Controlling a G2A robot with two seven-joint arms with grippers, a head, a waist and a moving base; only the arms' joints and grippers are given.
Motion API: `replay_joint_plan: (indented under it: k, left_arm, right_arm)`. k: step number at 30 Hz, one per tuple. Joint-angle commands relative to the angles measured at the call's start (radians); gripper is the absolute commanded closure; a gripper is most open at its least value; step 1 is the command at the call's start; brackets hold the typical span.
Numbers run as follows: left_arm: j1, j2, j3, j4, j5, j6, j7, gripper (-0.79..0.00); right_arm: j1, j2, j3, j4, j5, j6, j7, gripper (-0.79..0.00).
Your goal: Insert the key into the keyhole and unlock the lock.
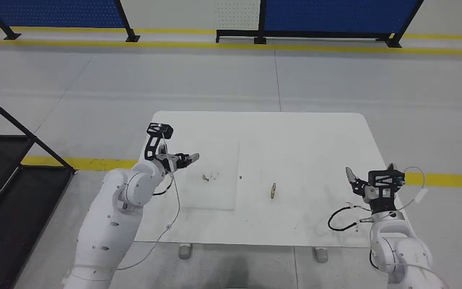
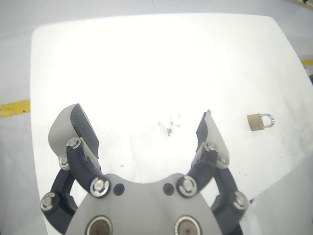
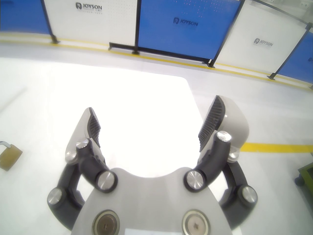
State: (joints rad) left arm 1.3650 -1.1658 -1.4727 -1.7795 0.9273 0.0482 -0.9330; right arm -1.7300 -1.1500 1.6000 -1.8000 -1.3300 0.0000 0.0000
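One flat white table [image 1: 310, 137] is standing here. One yellow brass padlock with a silver loop [image 2: 255, 122] is lying on it. One little bunch of silver keys [image 2: 169, 131] is lying there too, but the keys are showing too small to count. Two robot grippers are hanging by the table: one left gripper [image 2: 141, 110] and one right gripper [image 3: 154, 105]. Each is showing two grey fingers [image 2: 80, 125] with black ribbed pads, making four fingers. In the top view, two blue fence panels [image 1: 61, 13] and one white panel with holes [image 1: 238, 14] are standing behind.
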Motion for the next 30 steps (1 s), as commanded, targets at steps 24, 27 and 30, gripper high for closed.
replay_joint_plan:
  k: [24,27,30]
  left_arm:
    - [-0.327,-0.03,0.224,0.408,-0.194,0.113,-0.35,-0.785]
    - [-0.342,-0.031,0.244,0.446,-0.193,0.076,-0.349,-0.785]
    - [-0.359,-0.031,0.258,0.481,-0.192,0.044,-0.346,-0.779]
  right_arm:
    - [0.0,0.0,0.0,0.0,0.0,0.0,0.0,-0.785]
    - [0.0,0.0,0.0,0.0,0.0,0.0,0.0,-0.785]
    - [0.0,0.0,0.0,0.0,0.0,0.0,0.0,-0.785]
